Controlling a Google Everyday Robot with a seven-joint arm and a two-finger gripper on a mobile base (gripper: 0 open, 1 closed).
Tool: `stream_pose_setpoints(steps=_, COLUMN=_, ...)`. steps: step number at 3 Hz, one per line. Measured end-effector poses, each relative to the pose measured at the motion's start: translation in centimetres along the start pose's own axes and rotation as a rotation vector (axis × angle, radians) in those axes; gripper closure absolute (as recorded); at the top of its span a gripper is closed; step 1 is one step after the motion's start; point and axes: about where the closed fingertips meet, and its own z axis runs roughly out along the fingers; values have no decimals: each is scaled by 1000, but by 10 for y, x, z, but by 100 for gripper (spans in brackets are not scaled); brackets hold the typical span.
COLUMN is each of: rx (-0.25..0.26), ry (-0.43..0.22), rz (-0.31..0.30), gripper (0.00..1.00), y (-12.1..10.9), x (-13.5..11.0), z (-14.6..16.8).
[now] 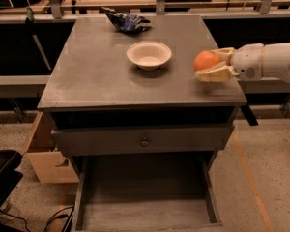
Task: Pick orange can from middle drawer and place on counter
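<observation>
A cream-yellow gripper [209, 64] on a white arm [275, 59], over the scuffed grey counter's [96, 66] right edge, clasps the bright orange can [205, 59]. The bowl [149, 54] is off-white, the crumpled bag [127, 21] dark blue, and the middle drawer [145, 214] dull grey.

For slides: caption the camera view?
End effector holds orange can over right edge of counter; middle drawer open below.

Hand [207, 65] holding orange can [205, 59] above counter [96, 69] right edge

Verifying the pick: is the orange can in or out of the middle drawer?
Out. The claw holds the orange can over the counter's right side; the middle drawer below stands open.
</observation>
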Motion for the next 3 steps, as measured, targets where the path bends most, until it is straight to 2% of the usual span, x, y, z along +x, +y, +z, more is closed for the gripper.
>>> stream_pose_setpoints(steps=2, rx=-8, ry=4, rz=59, gripper=100, y=0, x=35, z=8)
stream_pose_setpoints(steps=3, rx=-13, ry=2, rz=57, gripper=83, y=1, x=34, z=11)
